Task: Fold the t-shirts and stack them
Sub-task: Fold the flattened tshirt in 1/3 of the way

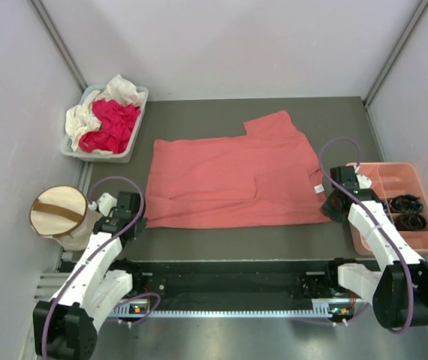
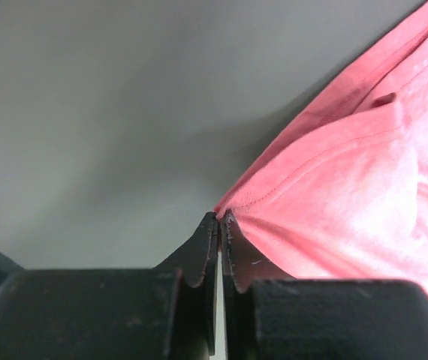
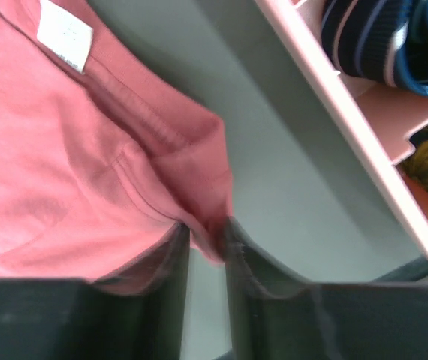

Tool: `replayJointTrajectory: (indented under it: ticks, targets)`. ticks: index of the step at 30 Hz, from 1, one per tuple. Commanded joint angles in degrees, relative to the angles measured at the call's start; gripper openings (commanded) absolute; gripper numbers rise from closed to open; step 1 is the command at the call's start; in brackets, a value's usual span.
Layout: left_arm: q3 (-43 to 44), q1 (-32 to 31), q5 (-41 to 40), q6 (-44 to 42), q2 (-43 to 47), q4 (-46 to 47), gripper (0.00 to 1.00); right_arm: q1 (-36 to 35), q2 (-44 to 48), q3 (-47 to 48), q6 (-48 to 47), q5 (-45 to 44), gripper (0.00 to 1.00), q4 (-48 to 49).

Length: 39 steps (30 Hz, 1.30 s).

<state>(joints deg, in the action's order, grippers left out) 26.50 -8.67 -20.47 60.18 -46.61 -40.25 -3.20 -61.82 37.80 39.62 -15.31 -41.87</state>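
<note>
The salmon-pink shirt (image 1: 233, 180) lay flat on the tabletop (image 1: 221, 240), a fold being in preparation. The left tool (image 2: 219, 221) pinched its near left corner. The right tool (image 3: 208, 229) stood narrowly apart around the right corner and was opening to let it go.

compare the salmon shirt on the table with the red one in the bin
The salmon shirt lies spread out on the table; the magenta-red shirt is crumpled in the grey bin. The salmon shirt is pale; the magenta-red shirt is deep-coloured. Both are soft cloth.
</note>
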Motion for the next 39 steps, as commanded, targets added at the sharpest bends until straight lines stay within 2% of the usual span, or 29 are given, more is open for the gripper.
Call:
replayJointTrajectory:
  ticks: [1,2,4,5,7,8,11,17,23,27,29,32,39]
  targets:
    - [-0.31,0.40,0.60,2.30,1.96,-3.43,0.11,0.74,3.19,0.08,2.22,-2.70,0.43,-1.99]
    - [0.04,0.40,0.87,2.48,2.22,-3.95,0.13,0.74,3.98,0.34,2.39,-3.14,0.62,-2.25]
    - [1.87,0.40,0.78,2.92,3.54,-5.19,0.42,0.65,4.87,1.48,2.66,-3.93,0.70,-2.52]
    - [2.58,0.40,0.26,2.92,4.07,-5.54,0.45,0.74,5.48,2.01,2.66,-4.20,0.73,-2.52]
    - [5.30,0.40,-0.36,2.49,5.65,-6.24,0.62,0.74,5.48,3.58,2.05,-4.46,0.75,-2.26]
    - [6.27,0.40,-0.80,2.13,6.17,-6.24,0.76,0.74,4.96,4.20,1.70,-4.46,0.75,-1.91]
    - [10.23,0.40,-2.47,0.55,6.88,-5.20,0.83,0.74,3.82,6.23,0.38,-4.20,0.76,-0.85]
    - [13.23,0.40,-4.49,-5.77,2.85,6.04,0.84,0.74,2.06,7.90,-1.38,-1.30,0.76,1.44]
    - [11.64,0.40,1.39,-12.10,-8.73,18.17,0.81,0.65,2.14,8.08,-3.93,1.85,0.76,3.19]
    - [12.43,0.40,3.15,-15.17,-14.90,20.47,0.77,-0.48,2.32,7.11,-5.60,7.56,0.76,5.04]
    - [12.61,0.40,3.41,-15.88,-17.18,21.26,0.76,-3.20,2.76,6.85,-5.69,8.02,0.76,5.31]
    - [12.79,0.40,3.33,-16.76,-18.60,21.88,0.75,-6.63,2.50,6.58,-4.73,7.49,0.77,4.52]
    - [12.26,0.40,2.80,-17.64,-19.74,23.20,0.75,-7.52,1.80,0.71,-2.26,9.51,0.77,7.76]
